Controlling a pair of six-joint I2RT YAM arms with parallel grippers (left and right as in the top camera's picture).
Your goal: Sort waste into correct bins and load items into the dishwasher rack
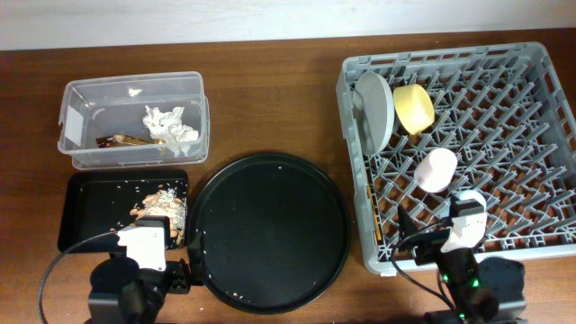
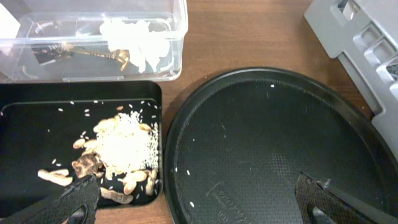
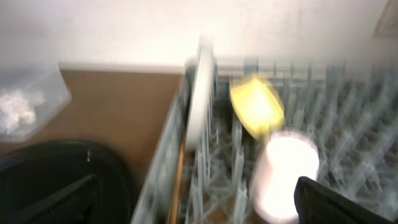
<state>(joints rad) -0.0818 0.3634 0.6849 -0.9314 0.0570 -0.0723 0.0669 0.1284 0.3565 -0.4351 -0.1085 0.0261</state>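
Observation:
The grey dishwasher rack point(image 1: 504, 153) holds the grey-green plate point(image 1: 375, 110) upright, the yellow bowl point(image 1: 413, 108) and the pink cup point(image 1: 436, 169); the wooden chopsticks point(image 1: 372, 205) lie along its left wall. The blue cup is partly in view by my right gripper. The clear tub point(image 1: 133, 120) holds white napkins point(image 1: 169, 124) and a brown wrapper point(image 1: 121, 140). The shallow black tray point(image 1: 94, 209) holds food scraps and rice point(image 2: 121, 146). My left gripper point(image 2: 199, 205) is open and empty over the tray's front edge. My right gripper point(image 3: 205, 199) is open and empty at the rack's front left; its view is blurred.
A large round black tray point(image 1: 270, 229) with a few crumbs lies between the bins and the rack. Brown wooden table point(image 1: 270, 99) runs to a white wall at the back. Both arm bases sit at the front edge.

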